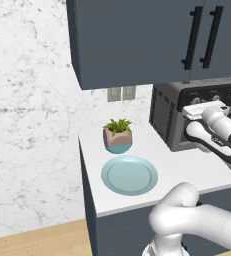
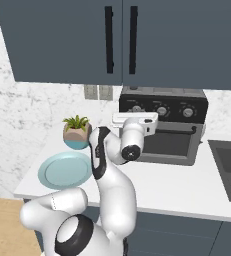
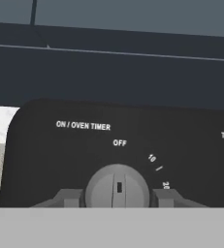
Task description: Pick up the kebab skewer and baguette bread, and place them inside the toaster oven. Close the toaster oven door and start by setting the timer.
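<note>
The toaster oven (image 1: 163,116) stands on the counter, and the toaster oven door (image 2: 168,145) is closed upright with its bar handle along the top. In the hand view my gripper (image 3: 117,199) is at the leftmost silver knob (image 3: 117,186), labelled ON / OVEN TIMER. One dark finger (image 3: 69,198) presses each side of that knob, whose pointer mark is near OFF. From the base views the white hand (image 2: 135,120) reaches against the black control panel (image 2: 174,107). The kebab skewer and baguette bread are hidden from view.
A light blue plate (image 1: 129,175) lies bare near the counter's front edge, with a small potted plant (image 1: 118,134) behind it. Dark wall cabinets (image 2: 117,40) hang low over the oven. A sink (image 2: 229,167) lies to the right.
</note>
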### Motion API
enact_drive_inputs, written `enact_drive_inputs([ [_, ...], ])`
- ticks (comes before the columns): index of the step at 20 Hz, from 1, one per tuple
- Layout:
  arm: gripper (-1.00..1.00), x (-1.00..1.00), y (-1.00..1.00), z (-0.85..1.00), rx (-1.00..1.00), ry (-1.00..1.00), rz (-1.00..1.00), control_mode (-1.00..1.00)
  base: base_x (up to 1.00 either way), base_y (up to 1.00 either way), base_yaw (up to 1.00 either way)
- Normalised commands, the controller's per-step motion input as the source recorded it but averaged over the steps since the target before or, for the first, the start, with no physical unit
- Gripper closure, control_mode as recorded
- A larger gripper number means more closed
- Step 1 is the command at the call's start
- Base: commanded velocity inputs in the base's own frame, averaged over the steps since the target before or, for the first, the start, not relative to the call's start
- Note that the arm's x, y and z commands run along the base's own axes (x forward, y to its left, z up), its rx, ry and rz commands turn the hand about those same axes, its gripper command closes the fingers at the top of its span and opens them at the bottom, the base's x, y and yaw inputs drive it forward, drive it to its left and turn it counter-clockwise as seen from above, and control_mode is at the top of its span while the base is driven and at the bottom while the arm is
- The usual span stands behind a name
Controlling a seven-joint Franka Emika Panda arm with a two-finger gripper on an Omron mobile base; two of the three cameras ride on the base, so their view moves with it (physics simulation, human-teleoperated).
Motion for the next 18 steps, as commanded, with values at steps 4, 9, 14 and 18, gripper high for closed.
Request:
enact_drive_inputs([
  [4, 1.00, -0.08, 0.00, 0.26, 0.00, 0.00, 0.00, -1.00, 0.00, 0.00, 0.00],
  [9, 1.00, -0.09, 0.00, 0.22, 0.00, 0.00, 0.00, -1.00, 0.00, 0.00, 0.00],
  [14, 1.00, -0.07, 0.00, 0.19, 0.07, 0.00, 0.00, -1.00, 0.00, 0.00, 0.00],
  [18, 1.00, 0.00, 0.00, 0.21, 0.14, 0.00, 0.00, -1.00, 0.00, 0.00, 0.00],
])
